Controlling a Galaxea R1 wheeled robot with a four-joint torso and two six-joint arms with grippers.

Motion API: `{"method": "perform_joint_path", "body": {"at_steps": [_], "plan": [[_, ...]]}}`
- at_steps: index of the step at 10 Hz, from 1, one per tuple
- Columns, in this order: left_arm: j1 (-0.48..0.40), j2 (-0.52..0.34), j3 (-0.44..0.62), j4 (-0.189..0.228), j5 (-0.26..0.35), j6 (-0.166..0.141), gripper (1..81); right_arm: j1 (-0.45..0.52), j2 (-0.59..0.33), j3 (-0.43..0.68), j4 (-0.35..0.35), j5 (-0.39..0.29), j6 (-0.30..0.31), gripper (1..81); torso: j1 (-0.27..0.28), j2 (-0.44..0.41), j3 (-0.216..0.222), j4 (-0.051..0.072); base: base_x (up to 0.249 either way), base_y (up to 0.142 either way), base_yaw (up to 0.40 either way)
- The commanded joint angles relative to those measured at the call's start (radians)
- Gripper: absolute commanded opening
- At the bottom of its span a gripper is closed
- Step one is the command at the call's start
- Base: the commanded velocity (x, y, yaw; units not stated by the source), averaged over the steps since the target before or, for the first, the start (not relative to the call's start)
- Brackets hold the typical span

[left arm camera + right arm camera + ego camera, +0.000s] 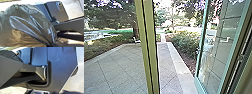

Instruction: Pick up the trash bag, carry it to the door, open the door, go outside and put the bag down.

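Beside the robot's base plate [57, 10], the trash bag [31, 23] is bulging large in my left wrist view, dark, glossy and partly see-through, with something brownish showing through it. Its long folds are drawing together close to the jointed bar [71, 26] by the plate, so I am guessing that it is hanging from the left arm. I am unable to tell whether the left gripper is closed on it or standing open, and the right gripper is leaving me just as unsure.

By its look I am dealing with thin, soft film: limp, slippery, easily torn, taking its shape from its load. Its weight I am only guessing at, probably light to middling. For a hold I am favouring the gathered part, where layers are bunching, over the taut, shiny side, where 1 layer alone could be splitting. I am also wary of it swinging against the plate.

Farther out, ahead of the plate, a yellow-green post [149, 50] is standing upright; ahead and to the right of the plate, a green-framed glass door [220, 47] is standing open. Paving [116, 67] is stretching away ahead of the plate, with shrubs [184, 45] growing off to its forward right. I am judging that the carry is reaching the open doorway, the setting-down not yet done.
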Motion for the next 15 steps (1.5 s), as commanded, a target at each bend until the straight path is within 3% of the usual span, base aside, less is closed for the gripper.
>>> {"method": "perform_joint_path", "body": {"at_steps": [1, 15], "plan": [[-0.049, 0.005, 0.010, 0.002, 0.055, 0.005, 1.0, 0.042, 0.007, -0.016, -0.002, -0.068, -0.004, 81.1, 0.000, 0.000, 0.000, 0.000, 0.000, -0.085, 0.000], [-0.046, -0.001, 0.008, 0.002, 0.055, 0.007, 1.0, -0.014, -0.003, -0.025, -0.022, -0.044, -0.007, 81.1, 0.000, 0.000, 0.000, 0.000, 0.000, -0.099, 0.000]]}}
